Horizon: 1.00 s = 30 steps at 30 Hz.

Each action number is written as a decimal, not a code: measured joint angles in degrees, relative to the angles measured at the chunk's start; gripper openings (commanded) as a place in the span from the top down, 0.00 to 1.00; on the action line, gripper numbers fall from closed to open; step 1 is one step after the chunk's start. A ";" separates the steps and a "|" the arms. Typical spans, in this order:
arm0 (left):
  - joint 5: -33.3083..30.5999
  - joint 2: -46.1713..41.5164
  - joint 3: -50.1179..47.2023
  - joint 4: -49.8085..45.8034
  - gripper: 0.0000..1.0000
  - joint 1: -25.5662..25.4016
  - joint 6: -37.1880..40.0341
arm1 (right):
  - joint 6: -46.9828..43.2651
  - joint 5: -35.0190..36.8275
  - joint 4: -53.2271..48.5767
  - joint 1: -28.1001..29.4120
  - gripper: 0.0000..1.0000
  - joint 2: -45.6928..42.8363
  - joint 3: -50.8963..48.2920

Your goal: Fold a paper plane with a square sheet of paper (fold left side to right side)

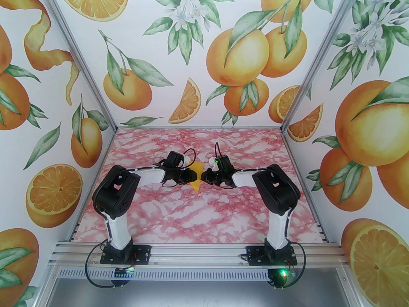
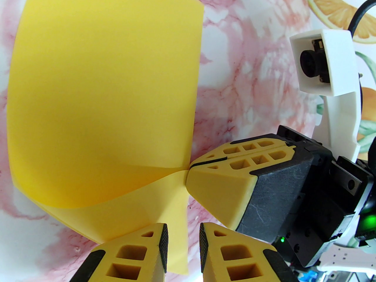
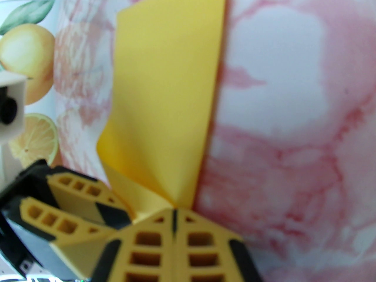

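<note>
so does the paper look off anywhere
The square sheet of paper is doubled over but not pressed flat. Its top layer bulges up and puckers to a point where the right gripper pinches its edge, and the lower layer sticks out past it near the left gripper.

Citrus walls [image 1: 198,27], marble desk [image 1: 191,216]
Painted oranges, leaves and blossom cover every side; aluminium posts [image 1: 82,59] mark the corners; the pink-white top is evenly lit.
</note>
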 measured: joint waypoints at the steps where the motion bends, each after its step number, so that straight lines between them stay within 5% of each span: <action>1: 0.00 0.00 -0.02 0.02 0.75 0.00 0.00 | 0.00 0.00 -0.04 0.00 1.00 0.04 0.11; 30: -0.90 0.22 1.40 -1.92 0.74 0.74 0.83 | -0.42 0.04 -1.38 0.00 1.00 0.17 0.39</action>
